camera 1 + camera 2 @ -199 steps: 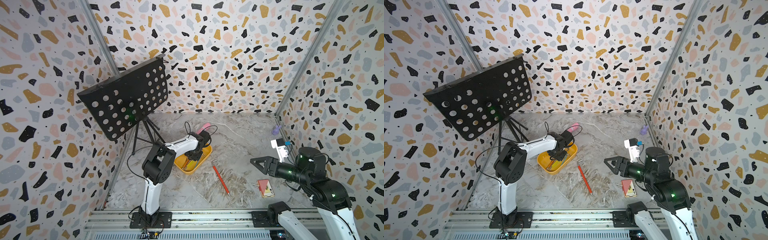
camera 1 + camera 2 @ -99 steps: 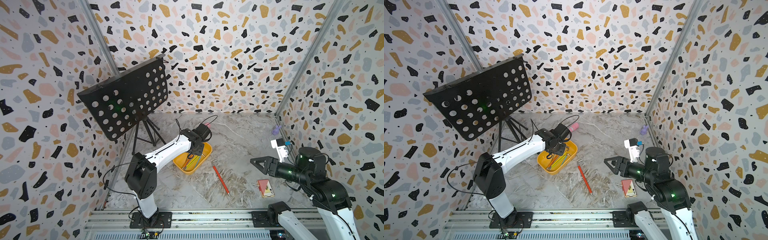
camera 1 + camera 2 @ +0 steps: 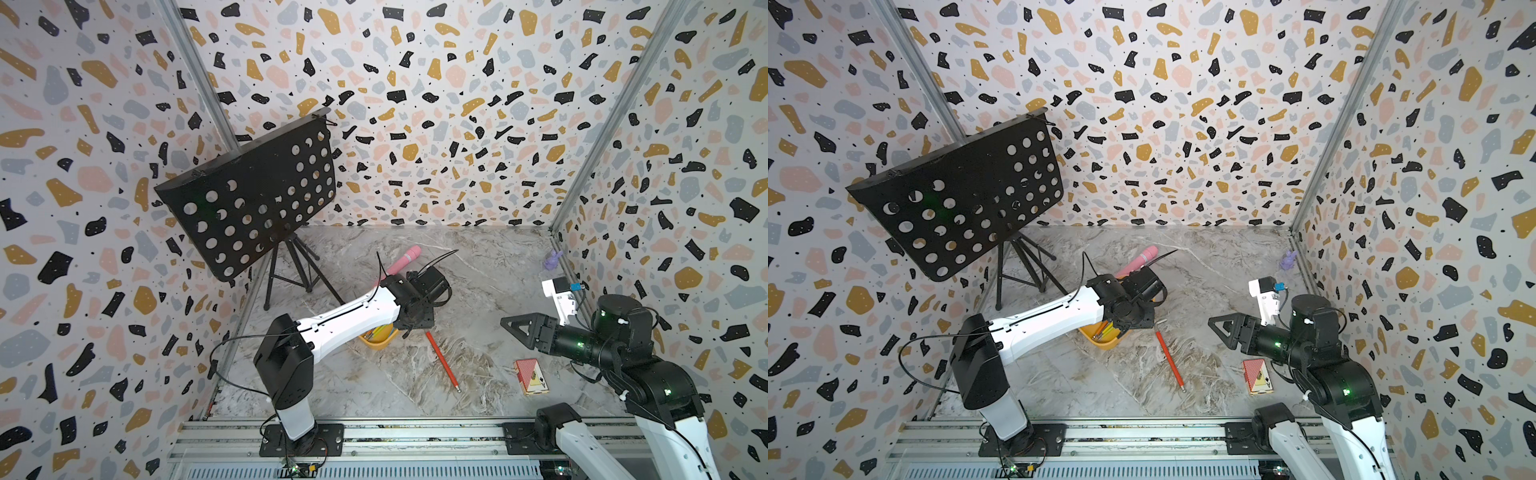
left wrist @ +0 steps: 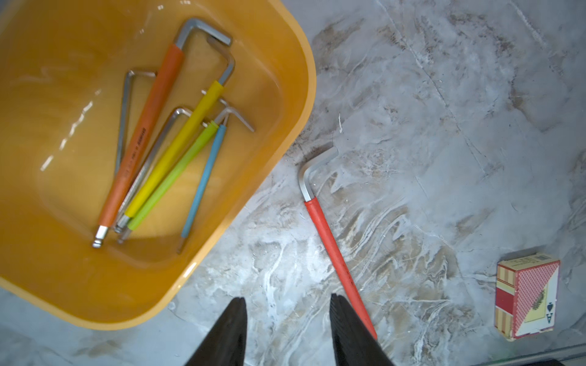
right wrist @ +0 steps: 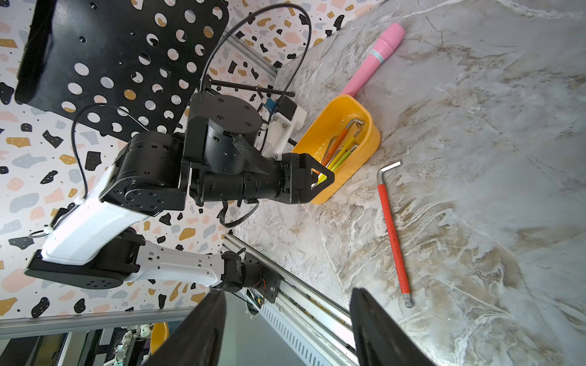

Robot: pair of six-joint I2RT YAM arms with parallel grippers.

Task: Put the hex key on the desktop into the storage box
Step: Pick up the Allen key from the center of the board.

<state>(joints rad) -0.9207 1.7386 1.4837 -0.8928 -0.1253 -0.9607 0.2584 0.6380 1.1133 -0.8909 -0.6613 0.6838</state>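
My left hand (image 4: 286, 298) has lifted clear of the storage box (image 4: 309, 82), jaws parted and empty: I judge that deposit done. One red-sleeved hex key (image 4: 331, 244) remains on the counter (image 4: 444, 126), just beside the box's rim. My right hand (image 5: 287, 293) waits, jaws spread, empty.

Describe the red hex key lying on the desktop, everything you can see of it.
The red hex key is an L-shaped tool: bare silver metal bend, long arm in a red sleeve, small metal ball tip. It lies flat on the desktop, beside the storage box without touching it; nothing holds it.
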